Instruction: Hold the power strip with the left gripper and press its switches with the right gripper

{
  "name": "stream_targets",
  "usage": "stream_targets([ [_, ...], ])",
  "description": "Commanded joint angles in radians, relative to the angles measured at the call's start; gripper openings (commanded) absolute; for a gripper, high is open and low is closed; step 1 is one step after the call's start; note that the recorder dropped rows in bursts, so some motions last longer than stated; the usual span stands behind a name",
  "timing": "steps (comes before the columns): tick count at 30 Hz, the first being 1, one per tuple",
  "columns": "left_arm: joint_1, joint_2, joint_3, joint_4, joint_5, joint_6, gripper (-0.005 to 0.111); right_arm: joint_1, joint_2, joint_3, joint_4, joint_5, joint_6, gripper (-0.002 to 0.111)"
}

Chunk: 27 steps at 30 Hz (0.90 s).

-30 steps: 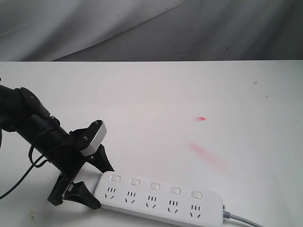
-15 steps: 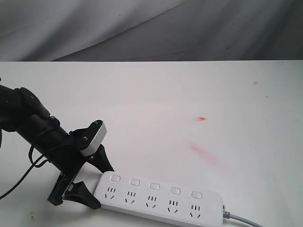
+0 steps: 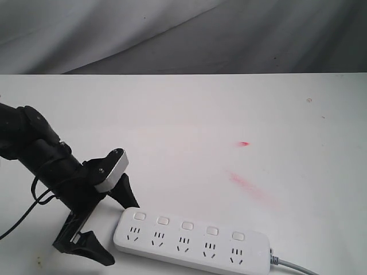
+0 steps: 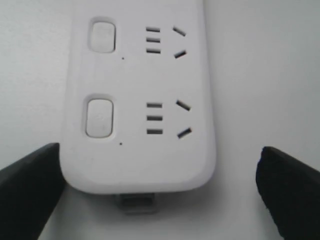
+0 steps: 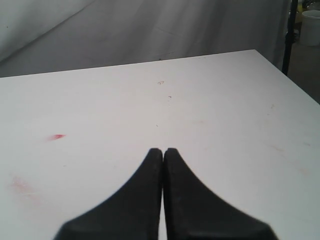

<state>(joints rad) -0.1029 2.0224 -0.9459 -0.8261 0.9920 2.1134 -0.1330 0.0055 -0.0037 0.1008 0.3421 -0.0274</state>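
The white power strip (image 3: 192, 239) lies flat near the table's front edge, its grey cord (image 3: 293, 265) leaving the right end. Five small switches (image 3: 187, 224) run in a row above the outlets. My left gripper (image 3: 121, 232) is open and straddles the strip's left end, one finger on each long side. In the left wrist view the strip's end (image 4: 140, 160) sits between the black fingers (image 4: 30, 192), with a gap on the near side, and two switches (image 4: 99, 117) show. My right gripper (image 5: 163, 150) is shut on nothing above bare table, out of the exterior view.
Red smears (image 3: 249, 188) and a small red spot (image 3: 243, 143) mark the white table (image 3: 189, 114). Grey cloth hangs behind the far edge. A black cable (image 3: 20, 220) trails from the left arm. A white bucket (image 5: 311, 25) and dark pole (image 5: 288, 35) stand beyond the table's corner.
The left gripper's near finger has swung away from the strip's end, so the jaws stand wider; the arm has dropped back slightly to the left. The strip has not moved.
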Motion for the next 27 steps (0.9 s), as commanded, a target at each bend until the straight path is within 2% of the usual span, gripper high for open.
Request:
stream_targets([
  [1,-0.006,-0.046,0.021,0.087,-0.123,-0.045,0.104,-0.007,-0.006,0.004,-0.005,-0.002,0.0,0.0],
  [9,-0.006,-0.273,0.021,0.083,-0.132,-0.054,0.104,-0.007,-0.006,0.004,-0.005,-0.002,0.0,0.0],
  [13,-0.006,-0.404,0.021,0.086,-0.171,-0.145,0.101,-0.007,-0.006,0.004,-0.005,-0.002,0.0,0.0],
  [15,-0.006,-0.459,0.021,0.126,-0.2,-0.206,0.09,-0.007,-0.006,0.004,-0.005,-0.002,0.0,0.0],
  [21,-0.006,-0.628,0.021,0.342,-0.204,-0.423,0.03,-0.007,-0.006,0.004,-0.005,-0.002,0.0,0.0],
  [24,-0.006,-0.718,0.021,0.46,-0.204,-0.554,0.004,-0.007,-0.006,0.004,-0.005,-0.002,0.0,0.0],
  [25,-0.006,-0.752,0.021,0.495,-0.204,-0.6,0.0,-0.007,-0.006,0.004,-0.005,-0.002,0.0,0.0],
  [27,-0.006,-0.816,0.021,0.537,-0.204,-0.687,0.001,-0.007,-0.006,0.004,-0.005,-0.002,0.0,0.0],
])
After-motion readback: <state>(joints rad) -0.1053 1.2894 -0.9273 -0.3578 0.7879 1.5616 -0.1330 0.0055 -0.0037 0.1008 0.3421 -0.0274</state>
